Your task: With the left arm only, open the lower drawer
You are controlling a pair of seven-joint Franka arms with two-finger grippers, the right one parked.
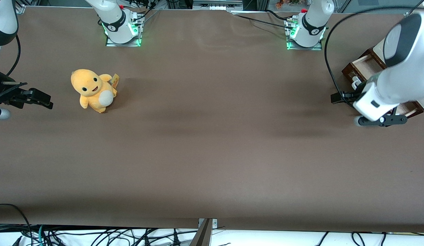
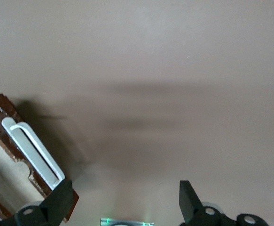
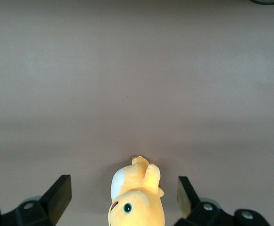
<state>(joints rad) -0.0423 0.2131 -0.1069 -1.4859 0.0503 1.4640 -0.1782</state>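
left arm (image 1: 400, 51) over lower drawer (image 2: 14, 160), jaws wide apart, empty, beside white handle (image 2: 35, 153)

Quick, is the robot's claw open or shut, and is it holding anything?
Left arm's end effector: open, holding nothing, beside the lower drawer's white handle.

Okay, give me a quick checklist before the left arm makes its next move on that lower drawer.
1. Lower drawer pulled out, pale inside showing: ok.
2. White handle free of the claw: ok, nothing sits between the fingers.
3. Claw open: ok.
4. Claw beside the drawer front, table under it bare: ok.
5. Plush toy away from the drawer, toward the parked arm's end: ok.
6. Drawer fully out: cannot tell.
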